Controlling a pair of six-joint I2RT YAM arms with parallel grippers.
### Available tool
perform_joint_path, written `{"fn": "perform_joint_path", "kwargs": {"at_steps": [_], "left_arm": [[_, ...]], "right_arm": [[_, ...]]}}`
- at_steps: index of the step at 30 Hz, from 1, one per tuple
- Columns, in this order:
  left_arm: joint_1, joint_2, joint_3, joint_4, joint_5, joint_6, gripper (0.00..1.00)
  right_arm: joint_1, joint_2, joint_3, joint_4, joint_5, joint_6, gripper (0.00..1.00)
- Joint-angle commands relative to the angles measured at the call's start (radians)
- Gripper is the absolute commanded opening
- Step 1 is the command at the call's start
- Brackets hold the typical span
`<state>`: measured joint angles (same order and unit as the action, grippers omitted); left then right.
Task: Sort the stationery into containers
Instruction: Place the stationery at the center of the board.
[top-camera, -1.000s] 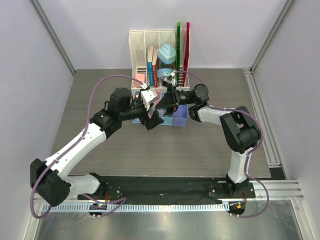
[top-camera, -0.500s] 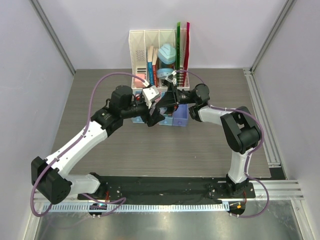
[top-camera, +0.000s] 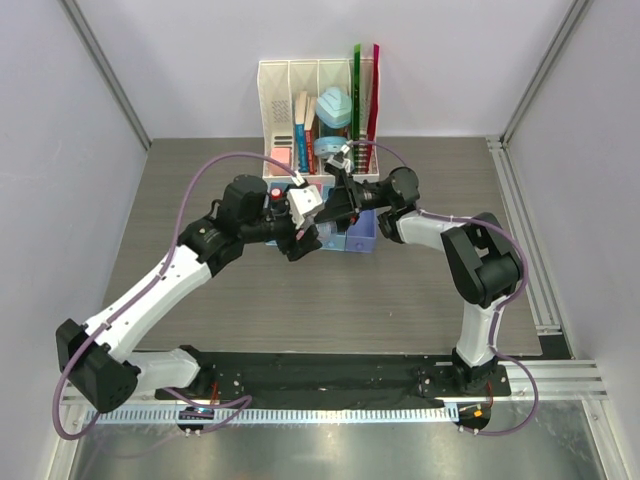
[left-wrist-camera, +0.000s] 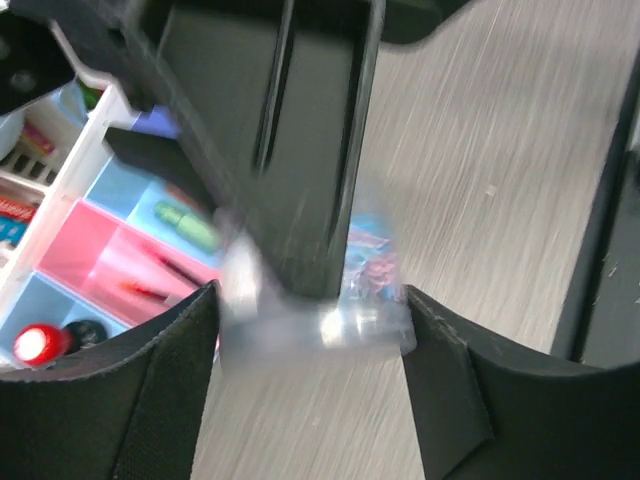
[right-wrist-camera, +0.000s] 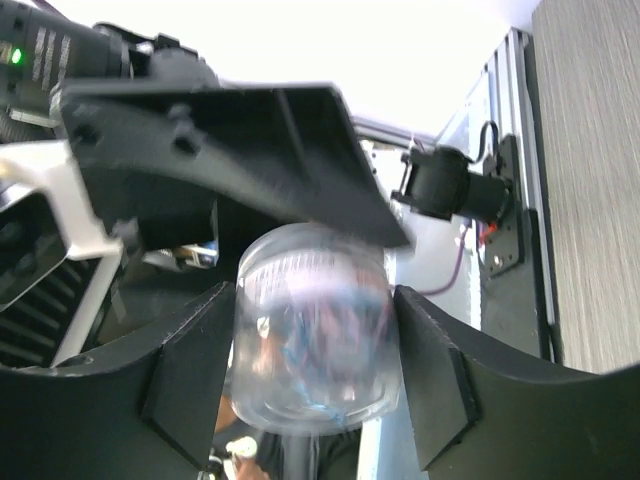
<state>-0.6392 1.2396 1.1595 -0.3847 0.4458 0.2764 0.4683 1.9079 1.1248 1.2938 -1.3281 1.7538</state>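
Observation:
The clear lilac round disc (right-wrist-camera: 312, 340), with coloured bits inside, sits between the fingers of my right gripper (right-wrist-camera: 315, 345), which is opening. My left gripper (left-wrist-camera: 308, 330) meets it from the other side, and its fingers touch both sides of the disc (left-wrist-camera: 375, 295). Both grippers (top-camera: 318, 212) hover over the row of bins. In the left wrist view the pink bin (left-wrist-camera: 85, 250) holds dark-red pens (left-wrist-camera: 150, 285). The light blue bin (left-wrist-camera: 130, 190) holds a green piece (left-wrist-camera: 188, 226). The blue bin (left-wrist-camera: 25, 300) holds a red-capped cylinder (left-wrist-camera: 33, 343).
The purple bin (top-camera: 362, 238) shows at the right end of the row. The tall white slotted organiser (top-camera: 290, 90) with rulers, books and teal items stands just behind the bins. Purple cables arch over both arms.
My left gripper has stayed beside the right gripper and closed in around the disc. The right arm has hardly moved.

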Motion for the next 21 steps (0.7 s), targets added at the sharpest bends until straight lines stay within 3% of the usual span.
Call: {"fn": "perform_joint_path", "kwargs": {"at_steps": [1, 8, 10, 15, 19, 21], "left_arm": [[0.013, -0.060, 0.035, -0.150, -0.073, 0.145, 0.00], [0.013, -0.092, 0.017, -0.171, -0.093, 0.175, 0.00], [0.013, -0.083, 0.025, -0.171, -0.079, 0.170, 0.00], [0.013, -0.062, 0.037, -0.158, -0.029, 0.153, 0.00], [0.013, -0.029, 0.052, -0.155, 0.039, 0.121, 0.00], [0.012, -0.012, 0.058, -0.151, 0.079, 0.112, 0.00]], "right_arm": [[-0.031, -0.064, 0.046, 0.380, -0.100, -0.008, 0.70], [-0.077, -0.059, 0.047, 0.378, -0.094, -0.008, 0.70], [-0.077, -0.064, 0.038, 0.378, -0.086, -0.014, 0.61], [-0.077, -0.061, 0.049, 0.378, -0.083, -0.010, 0.52], [-0.077, -0.066, 0.044, 0.378, -0.080, -0.023, 0.31], [-0.077, -0.075, 0.035, 0.378, -0.080, -0.042, 0.28]]}}
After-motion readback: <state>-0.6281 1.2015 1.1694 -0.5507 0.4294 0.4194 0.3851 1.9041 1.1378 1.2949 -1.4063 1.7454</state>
